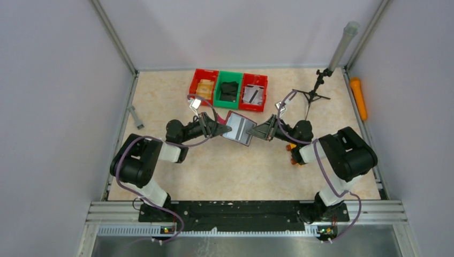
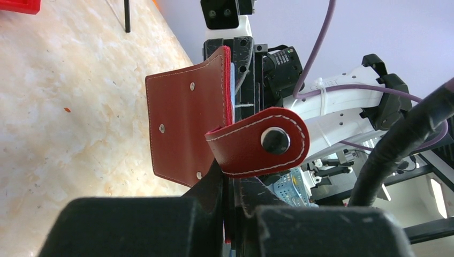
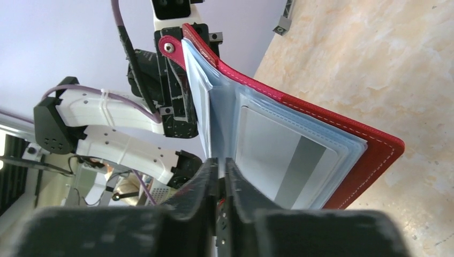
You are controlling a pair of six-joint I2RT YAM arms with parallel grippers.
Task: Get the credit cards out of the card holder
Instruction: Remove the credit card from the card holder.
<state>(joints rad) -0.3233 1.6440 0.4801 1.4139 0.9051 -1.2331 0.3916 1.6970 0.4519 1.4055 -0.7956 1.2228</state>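
Two arms hold a small maroon leather folding card holder (image 1: 239,128) spread open between them over the middle of the pale marbled table (image 1: 225,171), short of the row of red and green plastic bins (image 1: 228,89) at the far edge. The left gripper (image 2: 227,184) has its black fingers pressed together on the near edge of the stitched cover, beside the curled maroon strap with a dark snap (image 2: 267,143). The right gripper (image 3: 220,167) is likewise pinched tight on the opposite side, where the shiny bluish plastic sleeves (image 3: 225,112) fan out. We see a pale grey card with a darker stripe (image 3: 284,160) sitting in the outermost sleeve; no card is out yet, we judge. From the wrist view we cannot quite tell whether the right fingers grip a sleeve alone or the cover edge with it.

The risk, as we read it: both grippers are busy holding, so freeing one to pluck a card leaves the card holder hanging from one thin edge, where it could swing, fold shut or drop. Pulling the sides further apart could tear a sleeve at the spine, and slick plastic may let fingers slide off.
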